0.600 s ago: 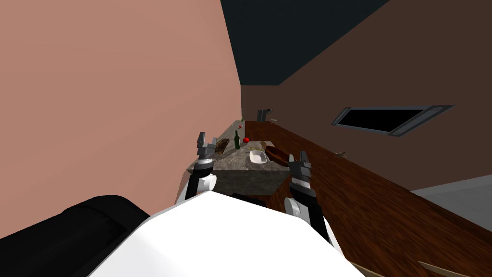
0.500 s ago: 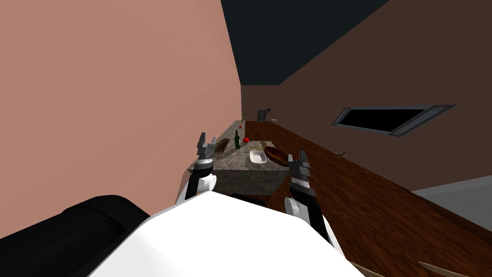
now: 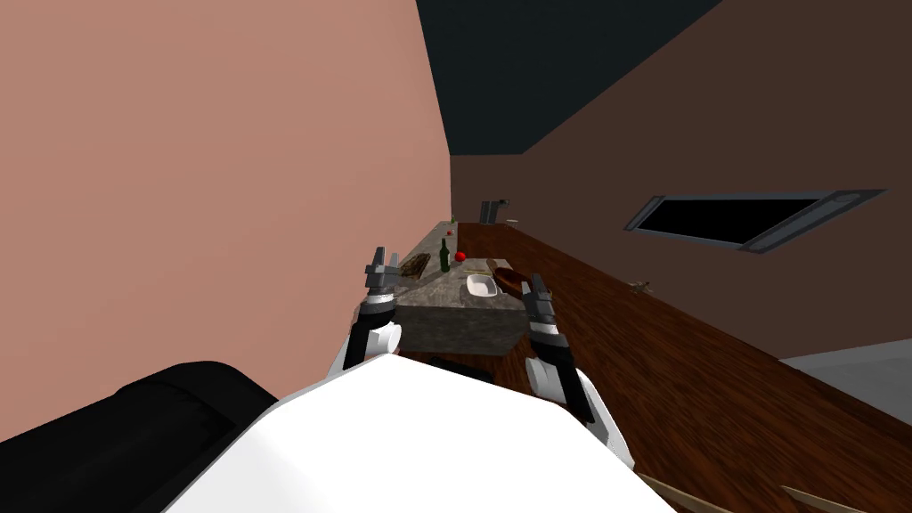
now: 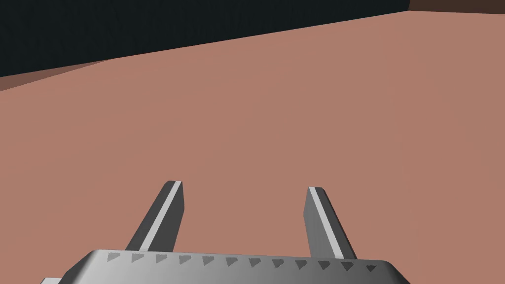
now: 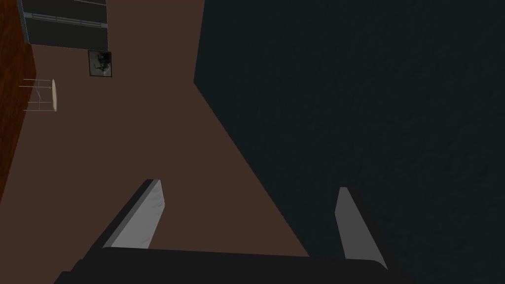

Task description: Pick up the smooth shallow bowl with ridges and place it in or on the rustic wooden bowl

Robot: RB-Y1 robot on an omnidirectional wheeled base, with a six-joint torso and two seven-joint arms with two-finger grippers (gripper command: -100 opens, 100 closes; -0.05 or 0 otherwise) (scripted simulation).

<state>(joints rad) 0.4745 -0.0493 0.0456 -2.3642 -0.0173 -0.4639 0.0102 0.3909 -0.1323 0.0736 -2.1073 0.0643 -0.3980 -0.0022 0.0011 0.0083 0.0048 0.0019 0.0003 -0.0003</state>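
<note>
Right hand (image 3: pixel 534 283) nearer white oblong bowl (image 3: pixel 482 286).

White bowl (image 3: pixel 481 286) beside brown bowl (image 3: pixel 510 279)

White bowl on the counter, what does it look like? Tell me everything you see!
The white bowl is small, plain and shallow, rather oblong, with a raised rim around a hollow that looks empty. Its ridges are too small to make out. It sits upright on the grey speckled counter, near the front edge. The brown wooden bowl lies close beside it on my right; whether they touch, I cannot tell. The open right end effector hovers nearby, not holding it.
</note>
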